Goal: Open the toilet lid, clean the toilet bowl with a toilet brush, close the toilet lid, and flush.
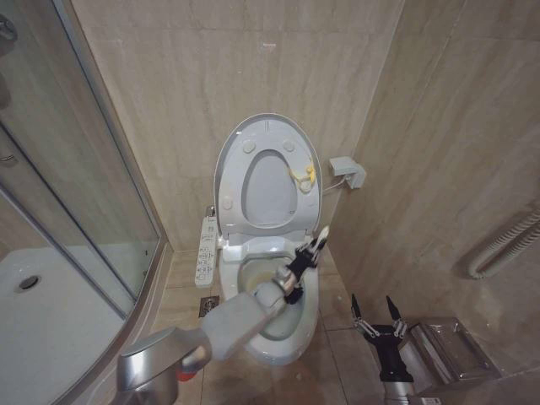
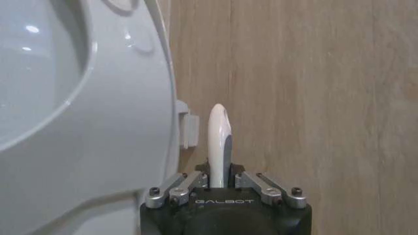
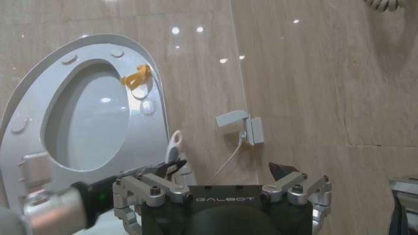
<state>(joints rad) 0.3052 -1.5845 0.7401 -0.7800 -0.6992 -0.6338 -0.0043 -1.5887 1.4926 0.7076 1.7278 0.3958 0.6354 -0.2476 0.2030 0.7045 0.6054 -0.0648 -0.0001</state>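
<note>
Your left gripper [image 1: 305, 260] is clamped tight on the toilet brush [image 1: 317, 241], fingers pinched on the thin handle, whose white-and-grey end points up toward the wall; the arm reaches across the toilet bowl [image 1: 283, 342], so the gripper sits over the bowl's right rear rim; from the left wrist you see the handle [image 2: 219, 144] rising between the closed fingers, with the raised seat and lid just beside it; your right gripper [image 1: 378, 322] waits on the right, in the air beside a metal box [image 1: 451, 348], its two fingers spread apart with nothing between them; past the bowl, the toilet lid [image 1: 263, 139] stands upright against the tiled wall with the seat ring folded up against it, round bumpers showing and a small yellow loop [image 1: 304, 175] at its right edge; a white control panel [image 1: 206, 251] sits along the bowl's left side
</note>
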